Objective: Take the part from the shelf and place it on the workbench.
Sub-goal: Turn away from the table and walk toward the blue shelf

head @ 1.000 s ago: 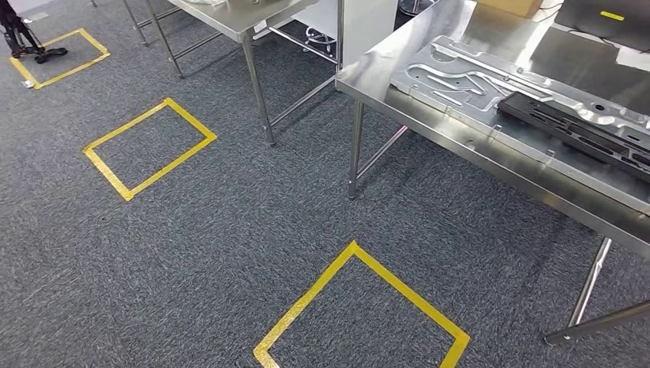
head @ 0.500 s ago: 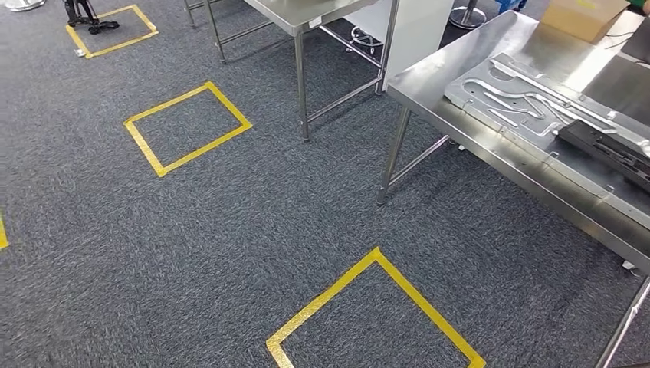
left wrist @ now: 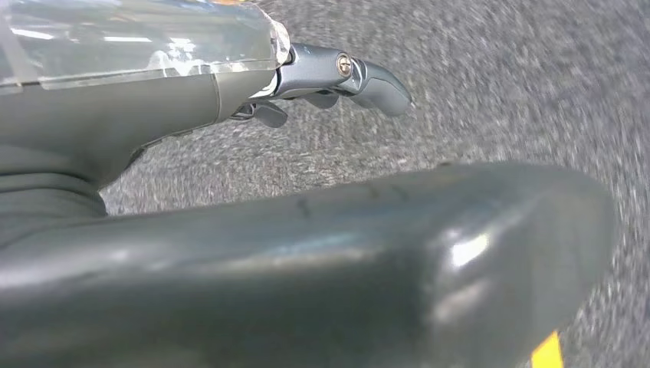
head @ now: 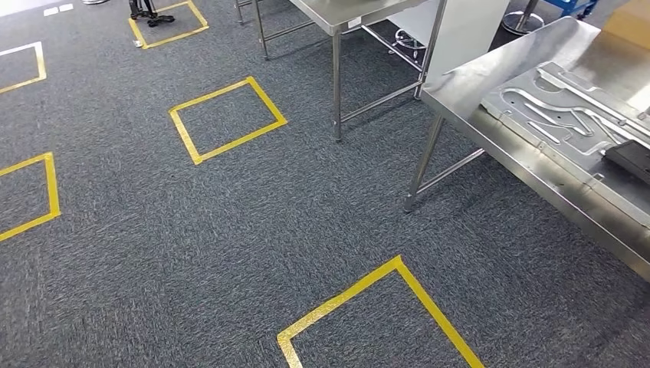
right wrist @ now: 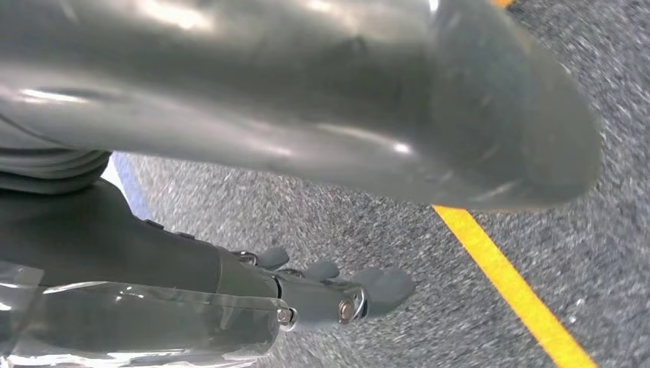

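Note:
The steel workbench [head: 469, 83] stands at the right of the head view. On it lies a silver grooved metal plate [head: 563, 111], and a black part [head: 633, 158] rests on that plate, cut off by the picture's edge. My left hand [left wrist: 153, 107] hangs over grey carpet with its fingers [left wrist: 360, 77] stretched out and nothing in it. My right hand [right wrist: 153, 268] hangs the same way above the carpet, its fingers [right wrist: 360, 291] extended and holding nothing. No shelf is in view.
A second steel table [head: 345, 11] stands behind, its legs on the carpet. Yellow tape squares [head: 227, 119] mark the floor, one just ahead [head: 383, 307]. A dark wheeled stand [head: 149, 11] sits far back. A cardboard box [head: 632, 23] is on the workbench's far corner.
The camera has turned left: the whole scene slid to the right, the workbench and black part moving toward the right edge and more tape squares appearing at the left.

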